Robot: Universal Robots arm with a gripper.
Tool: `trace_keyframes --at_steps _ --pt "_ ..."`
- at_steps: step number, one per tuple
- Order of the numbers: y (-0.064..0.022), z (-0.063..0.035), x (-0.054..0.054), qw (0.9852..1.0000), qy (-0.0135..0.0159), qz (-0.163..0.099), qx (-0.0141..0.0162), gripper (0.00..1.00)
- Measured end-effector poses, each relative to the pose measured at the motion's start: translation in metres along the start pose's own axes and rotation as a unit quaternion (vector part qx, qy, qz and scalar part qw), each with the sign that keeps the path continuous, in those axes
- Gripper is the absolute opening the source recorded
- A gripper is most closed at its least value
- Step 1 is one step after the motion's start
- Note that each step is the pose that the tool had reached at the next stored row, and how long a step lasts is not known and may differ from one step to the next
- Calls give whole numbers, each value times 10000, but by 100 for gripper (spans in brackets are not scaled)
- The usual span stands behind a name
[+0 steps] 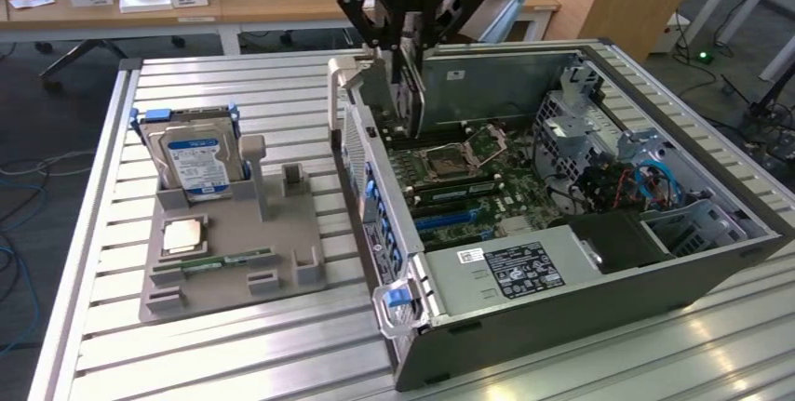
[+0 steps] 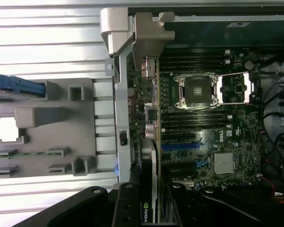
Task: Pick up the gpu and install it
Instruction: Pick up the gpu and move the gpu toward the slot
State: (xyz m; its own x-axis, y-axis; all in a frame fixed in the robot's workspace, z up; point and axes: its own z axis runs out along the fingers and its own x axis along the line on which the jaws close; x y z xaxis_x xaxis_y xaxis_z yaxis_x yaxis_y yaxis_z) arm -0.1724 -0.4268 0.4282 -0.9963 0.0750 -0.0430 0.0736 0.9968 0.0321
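The open computer case (image 1: pixel 546 327) fills the lower right of the exterior view, lying on a ribbed metal table (image 1: pixel 223 354). At upper centre, the gripper (image 1: pixel 404 71) is clamped on the gpu (image 1: pixel 420 108), held upright on edge over the motherboard (image 1: pixel 497 187) by the case's rear wall. A grey tray (image 1: pixel 236 271) with a hard drive (image 1: pixel 199 159) sits at left. A wooden desk (image 1: pixel 149 10) stands behind at upper left.
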Motion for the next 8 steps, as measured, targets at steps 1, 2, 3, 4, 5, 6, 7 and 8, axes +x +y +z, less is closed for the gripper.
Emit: trace_keyframes --at_steps 1,2,3,4,5,6,7,8 --pt "3 1 -34 10000 0 -1 0 27" --pt "7 3 -69 10000 0 -1 0 27" --pt "12 5 -102 10000 0 0 0 27" --pt "16 6 -142 10000 0 0 0 27" --pt "20 8 -179 10000 0 0 0 27" --pt "24 10 -217 10000 0 -1 0 27" --pt "29 11 -257 10000 0 -1 1 27" --pt "33 13 -296 10000 0 0 1 27"
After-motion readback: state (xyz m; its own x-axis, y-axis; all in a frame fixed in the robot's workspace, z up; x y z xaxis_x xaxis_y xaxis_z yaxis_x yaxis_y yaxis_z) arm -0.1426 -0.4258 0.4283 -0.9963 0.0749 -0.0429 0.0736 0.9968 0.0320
